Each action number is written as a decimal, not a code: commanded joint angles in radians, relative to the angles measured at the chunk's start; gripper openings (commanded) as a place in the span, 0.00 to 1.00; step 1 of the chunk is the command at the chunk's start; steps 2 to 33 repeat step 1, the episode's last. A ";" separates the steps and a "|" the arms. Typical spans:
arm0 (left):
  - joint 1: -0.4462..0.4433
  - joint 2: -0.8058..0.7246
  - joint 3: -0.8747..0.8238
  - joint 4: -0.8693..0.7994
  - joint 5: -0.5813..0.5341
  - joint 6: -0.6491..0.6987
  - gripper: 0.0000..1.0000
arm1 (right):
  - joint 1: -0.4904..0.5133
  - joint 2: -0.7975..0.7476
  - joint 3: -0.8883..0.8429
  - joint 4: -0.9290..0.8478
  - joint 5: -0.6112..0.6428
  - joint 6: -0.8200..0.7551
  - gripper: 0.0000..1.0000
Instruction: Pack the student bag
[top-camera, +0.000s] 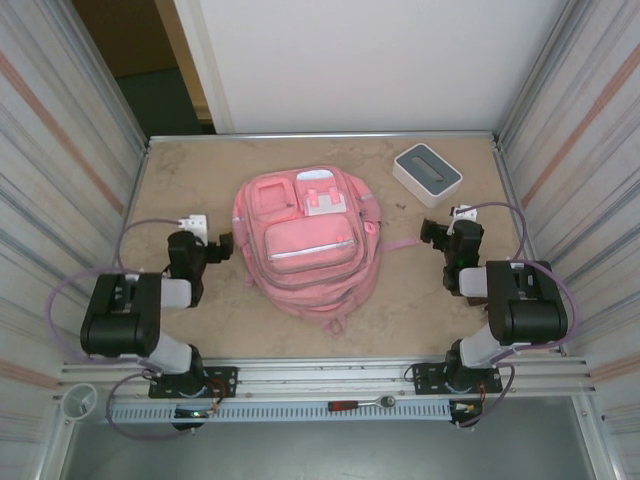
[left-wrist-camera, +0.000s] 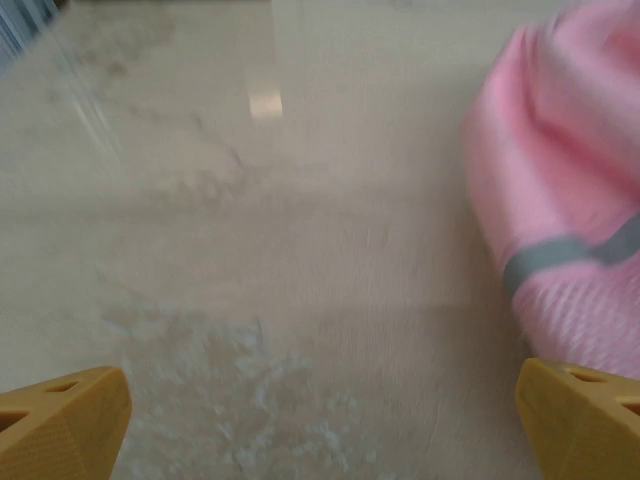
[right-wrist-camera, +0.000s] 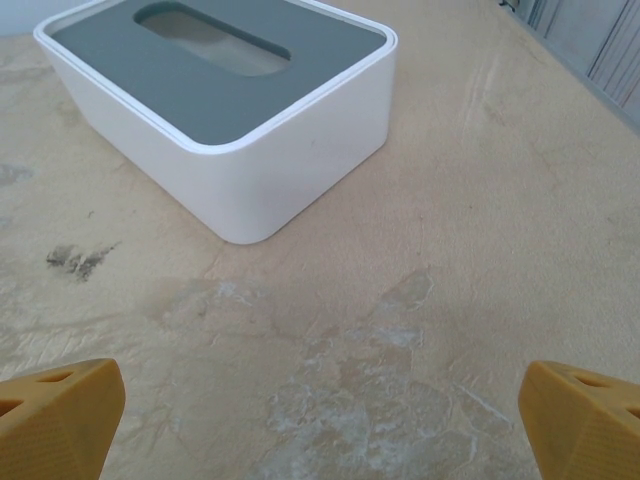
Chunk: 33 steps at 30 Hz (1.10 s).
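The student bag (top-camera: 305, 245), a large pink backpack, lies flat at the table's middle with its zipped front pockets facing up. My left gripper (top-camera: 222, 247) hangs open just left of the bag, apart from it. In the left wrist view its yellow fingertips (left-wrist-camera: 60, 425) frame bare table, and the bag's pink side (left-wrist-camera: 570, 200) with a grey stripe fills the right. My right gripper (top-camera: 432, 232) is open to the right of the bag, with nothing between its fingers (right-wrist-camera: 55, 420).
A white box with a grey slotted top (top-camera: 427, 173) stands at the back right, just ahead of my right gripper (right-wrist-camera: 230, 110). Corrugated metal walls close in both sides of the table. A red-handled tool (top-camera: 360, 404) lies on the front rail.
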 joint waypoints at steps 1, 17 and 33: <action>-0.016 -0.015 0.064 0.001 0.004 0.021 0.99 | -0.003 0.000 0.002 0.028 -0.008 -0.010 0.99; -0.016 -0.015 0.064 0.001 0.004 0.021 0.99 | -0.003 0.000 0.002 0.028 -0.008 -0.010 0.99; -0.016 -0.015 0.064 0.001 0.004 0.021 0.99 | -0.003 0.000 0.002 0.028 -0.008 -0.010 0.99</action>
